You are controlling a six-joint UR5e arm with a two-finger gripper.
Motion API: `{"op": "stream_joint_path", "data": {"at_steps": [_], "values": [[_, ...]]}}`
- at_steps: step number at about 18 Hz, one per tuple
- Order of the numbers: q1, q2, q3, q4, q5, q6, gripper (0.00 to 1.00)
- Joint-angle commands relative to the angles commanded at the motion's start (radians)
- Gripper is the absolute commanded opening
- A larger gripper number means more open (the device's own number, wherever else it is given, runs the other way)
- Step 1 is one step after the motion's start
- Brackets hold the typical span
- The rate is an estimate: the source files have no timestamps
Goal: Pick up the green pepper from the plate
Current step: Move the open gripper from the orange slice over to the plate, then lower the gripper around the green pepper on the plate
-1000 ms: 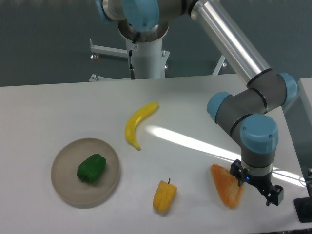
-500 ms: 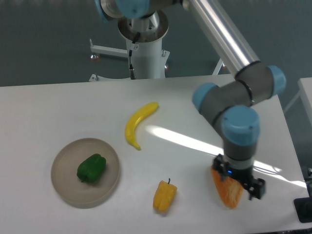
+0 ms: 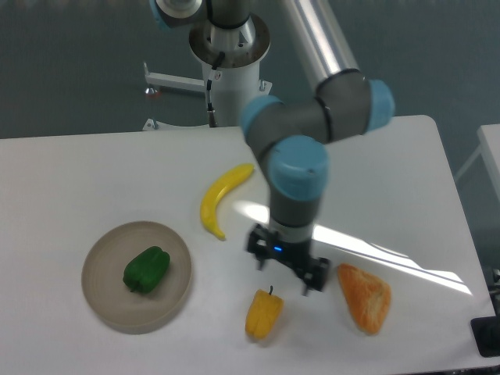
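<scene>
I have swung left off the orange wedge [image 3: 364,297], my gripper [image 3: 285,268] empty, fingers spread, heading for the green pepper [image 3: 146,269] on the plate [image 3: 105,308].

From my seat, the gripper [image 3: 286,269] hangs high up, short of the yellow pepper [image 3: 263,314], with the orange piece [image 3: 365,298] near on its other side. Toward the plate [image 3: 105,301] I see bare desk [image 3: 78,180]; the banana [image 3: 221,197] lies off that line. Nothing stands over the green pepper [image 3: 146,269], alone on the plate.
</scene>
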State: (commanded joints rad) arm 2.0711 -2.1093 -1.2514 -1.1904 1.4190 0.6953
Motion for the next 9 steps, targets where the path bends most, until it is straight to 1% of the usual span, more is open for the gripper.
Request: {"op": "stream_joint_path", "data": {"at_steps": [2,5,7,9], "values": [[-0.029,0.011,-0.034,0.002,-0.009,-0.058,1.00],[-0.069,0.015,-0.088,0.012,-0.054,-0.138,1.00],[-0.104,0.017,-0.115,0.052,-0.054,-0.175,1.00],[-0.130,0.017,-0.150,0.092,-0.054,-0.184,1.00]]}}
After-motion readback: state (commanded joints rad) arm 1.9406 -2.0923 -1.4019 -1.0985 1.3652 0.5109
